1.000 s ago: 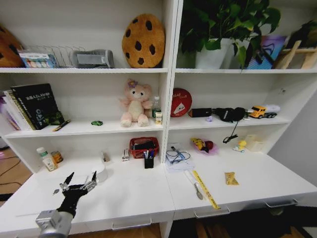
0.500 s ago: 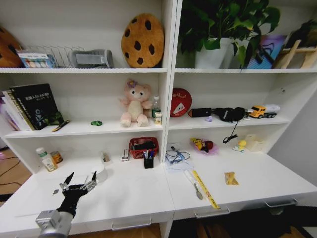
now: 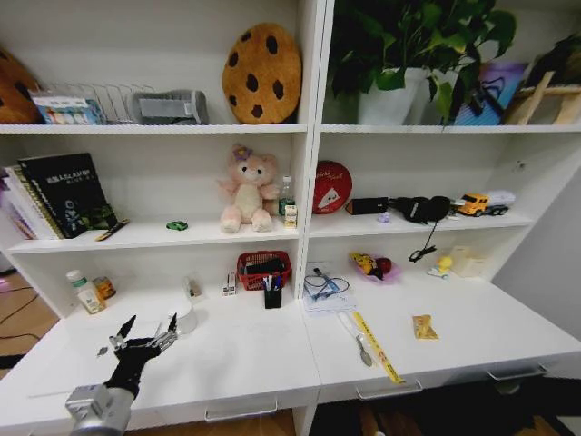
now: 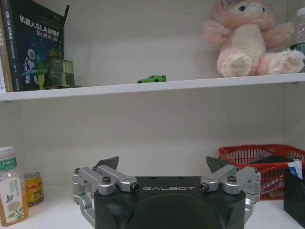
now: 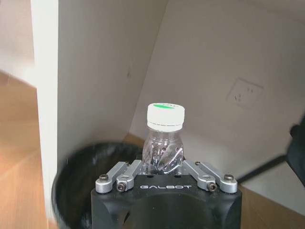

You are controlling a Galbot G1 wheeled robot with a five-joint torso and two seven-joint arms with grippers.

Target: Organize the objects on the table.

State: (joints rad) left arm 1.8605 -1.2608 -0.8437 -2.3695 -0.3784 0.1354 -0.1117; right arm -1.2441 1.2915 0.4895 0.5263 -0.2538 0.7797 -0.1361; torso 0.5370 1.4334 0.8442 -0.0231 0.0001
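Plush bear (image 3: 246, 189), cookie cushion (image 3: 262, 74)

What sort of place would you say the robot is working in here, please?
Probably a home study or office nook: a long white desk with drawers under built-in shelves holding upright dark books, a pink plush bear and a leafy potted plant.

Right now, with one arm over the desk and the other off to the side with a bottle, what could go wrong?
1. The right gripper pinches a clear bottle only low on its body, above a black bin; a slip could drop it beside the bin.
2. The left gripper, open, hovers over the table well above a small white cup; coming down onto it may knock it over.
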